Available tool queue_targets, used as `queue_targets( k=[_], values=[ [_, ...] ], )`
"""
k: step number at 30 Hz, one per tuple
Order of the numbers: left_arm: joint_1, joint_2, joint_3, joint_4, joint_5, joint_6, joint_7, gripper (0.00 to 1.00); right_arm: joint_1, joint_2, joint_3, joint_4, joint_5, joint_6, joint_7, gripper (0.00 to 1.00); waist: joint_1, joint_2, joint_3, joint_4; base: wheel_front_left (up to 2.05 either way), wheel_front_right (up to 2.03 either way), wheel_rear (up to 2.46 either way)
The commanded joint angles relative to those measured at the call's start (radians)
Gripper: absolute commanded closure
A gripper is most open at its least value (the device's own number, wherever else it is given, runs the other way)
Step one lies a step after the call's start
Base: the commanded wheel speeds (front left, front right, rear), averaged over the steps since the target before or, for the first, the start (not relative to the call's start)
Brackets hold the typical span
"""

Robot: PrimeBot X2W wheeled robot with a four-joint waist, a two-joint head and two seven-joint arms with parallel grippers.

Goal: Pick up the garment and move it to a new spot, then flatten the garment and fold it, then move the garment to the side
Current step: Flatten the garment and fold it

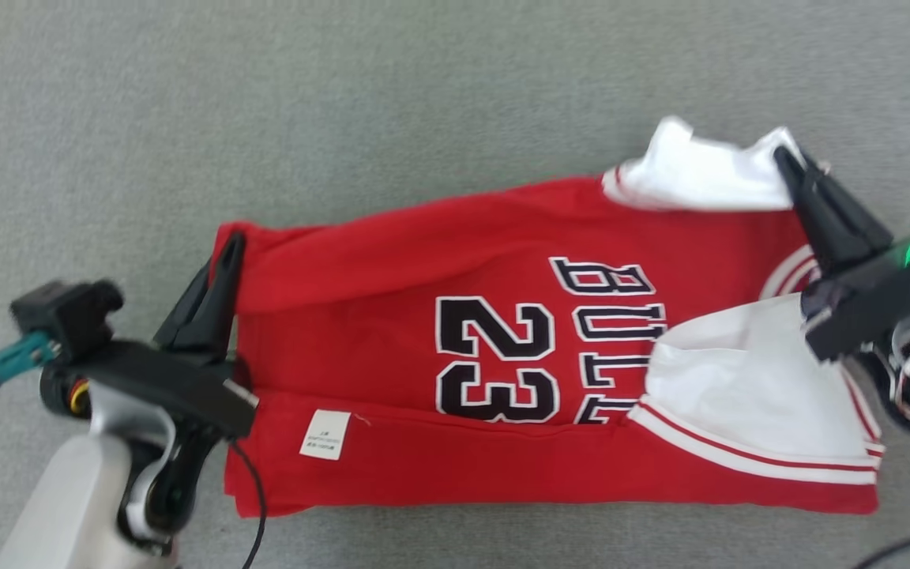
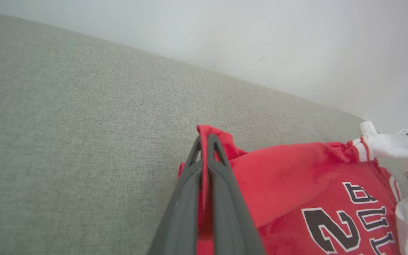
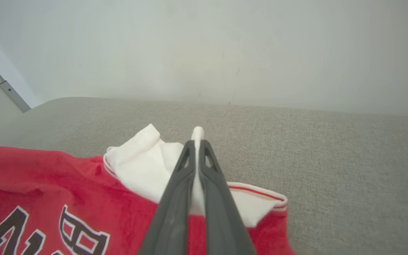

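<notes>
On fabric (image 1: 344, 118) (grey), two tools (image 1: 232, 241) (image 1: 788, 158) pinch one garment (image 1: 392, 253).

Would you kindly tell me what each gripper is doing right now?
Left gripper: shut on the red edge of the jersey.
Right gripper: shut on the jersey's white sleeve.

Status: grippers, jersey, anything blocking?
Left gripper shut on jersey, red corner. Right gripper shut on its white sleeve. Jersey partly folded on grey surface. No obstruction seen.
</notes>
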Motion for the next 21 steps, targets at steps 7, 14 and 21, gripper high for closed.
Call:
queue_targets(
  k=[7,14,21],
  values=[
    [0.132,0.027,0.058,-0.091,-0.082,0.025,0.027,1.0,0.239,0.042,-0.163,-0.131,-0.034,-0.001,-0.004,1.0,0.0002,0.0,-0.044,-0.054,0.0,0.0,0.0],
    [0.226,0.011,0.093,-0.131,-0.152,0.03,0.026,1.0,0.386,0.081,-0.209,-0.193,-0.052,-0.001,-0.004,1.0,0.0002,0.0,-0.057,-0.071,0.0,0.0,0.0],
    [0.296,-0.003,0.116,-0.123,-0.21,0.03,0.026,1.0,0.459,0.11,-0.205,-0.183,-0.043,-0.001,-0.004,1.0,0.0002,0.0,-0.065,-0.085,0.0,0.0,0.0]
  ],
)
